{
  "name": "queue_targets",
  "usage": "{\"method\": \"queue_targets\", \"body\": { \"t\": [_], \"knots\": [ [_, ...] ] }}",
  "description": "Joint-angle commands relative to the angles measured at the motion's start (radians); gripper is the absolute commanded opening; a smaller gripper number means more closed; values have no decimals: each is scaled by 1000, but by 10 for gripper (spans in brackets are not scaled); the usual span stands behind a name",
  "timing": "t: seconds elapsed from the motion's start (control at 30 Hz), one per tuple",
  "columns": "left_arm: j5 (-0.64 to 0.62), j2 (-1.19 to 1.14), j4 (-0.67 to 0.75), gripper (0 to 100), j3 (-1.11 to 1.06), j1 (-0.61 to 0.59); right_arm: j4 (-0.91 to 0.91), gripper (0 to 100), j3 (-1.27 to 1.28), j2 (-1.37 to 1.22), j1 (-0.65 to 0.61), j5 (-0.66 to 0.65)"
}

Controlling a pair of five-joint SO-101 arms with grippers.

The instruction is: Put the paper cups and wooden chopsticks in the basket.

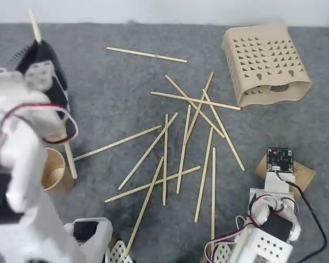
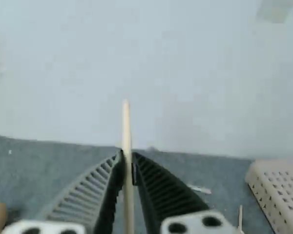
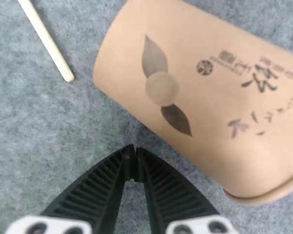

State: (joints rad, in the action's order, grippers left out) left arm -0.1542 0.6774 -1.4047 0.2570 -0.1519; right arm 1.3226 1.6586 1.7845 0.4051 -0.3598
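Progress: early, loose chopsticks (image 1: 165, 164) mid-tabletop and 4 cups lie outside the basket (image 1: 266, 63), far right, on its side | left jaws: clamped on 1 chopstick (image 2: 126, 126), far left; near-left paper cup (image 1: 55, 171) untouched | right jaws: closed, empty, tips just beside toppled paper cup (image 3: 195, 97), near right

Basket (image 1: 266, 64) far right, chopsticks (image 1: 165, 159) scattered mid-table, paper cup (image 1: 54, 171) left, second cup (image 1: 306, 174) front right

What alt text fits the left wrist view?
The left gripper is shut on a wooden chopstick that sticks out past its tips. Behind are the grey mat, a pale wall and a corner of the perforated basket.
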Motion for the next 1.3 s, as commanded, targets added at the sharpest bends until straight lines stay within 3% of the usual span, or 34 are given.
{"method": "queue_targets", "body": {
  "t": [0.0, 0.2, 0.43, 0.7, 1.07, 1.27],
  "knots": [
    [3, 196, 307, 12, -387, 5, 2, 8, -48, -7, 15, -15],
    [5, 264, 684, 12, -797, 5, 2, 8, -48, -7, 15, -15],
    [2, 137, 1020, 12, -947, 6, 2, 8, -48, -7, 15, -15],
    [2, -123, 1649, 12, -1113, 63, 2, 8, -48, -7, 15, -15],
    [2, -686, 2108, 12, -852, 75, 2, 8, -48, -7, 15, -15],
    [2, -1036, 2268, 12, -587, 78, 2, 8, -48, -7, 15, -15]
  ]
}}
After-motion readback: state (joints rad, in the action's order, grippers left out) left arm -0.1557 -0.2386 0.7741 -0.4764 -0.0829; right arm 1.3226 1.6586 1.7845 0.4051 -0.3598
